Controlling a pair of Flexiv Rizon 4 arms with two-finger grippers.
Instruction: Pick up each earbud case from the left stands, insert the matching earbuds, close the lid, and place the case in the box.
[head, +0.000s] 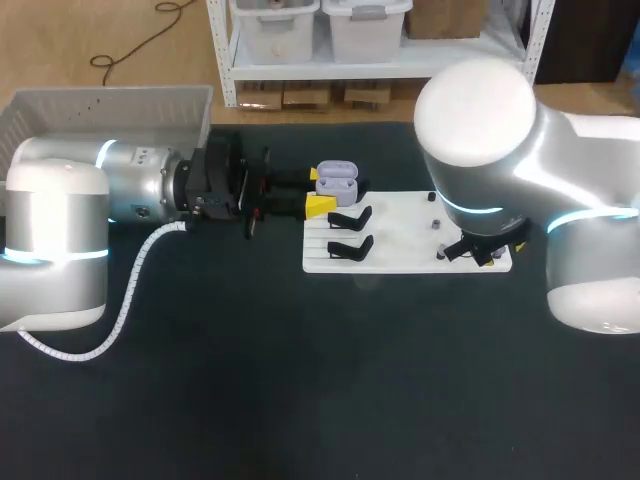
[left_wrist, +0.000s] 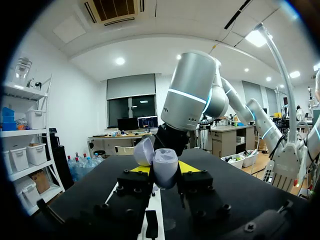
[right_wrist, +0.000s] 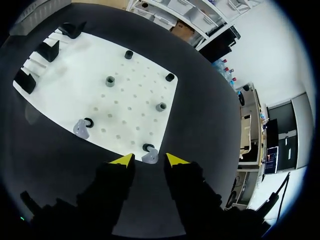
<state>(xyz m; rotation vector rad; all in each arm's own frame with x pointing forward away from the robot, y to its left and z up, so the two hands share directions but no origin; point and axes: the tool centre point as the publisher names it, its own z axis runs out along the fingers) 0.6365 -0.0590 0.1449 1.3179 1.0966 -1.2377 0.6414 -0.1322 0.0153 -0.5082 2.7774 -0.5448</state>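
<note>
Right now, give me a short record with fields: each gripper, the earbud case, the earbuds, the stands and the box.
left gripper: shut on the lavender plastic earbud case
case lid: open
right gripper: open, low over the flat white board
near earbud: pale lavender earbud on the board's edge, just ahead between the right fingertips
second earbud: on the board, beside a dark ring holder
black stands: three on the board, all empty
box: grey plastic bin, far left, behind the left arm
</note>
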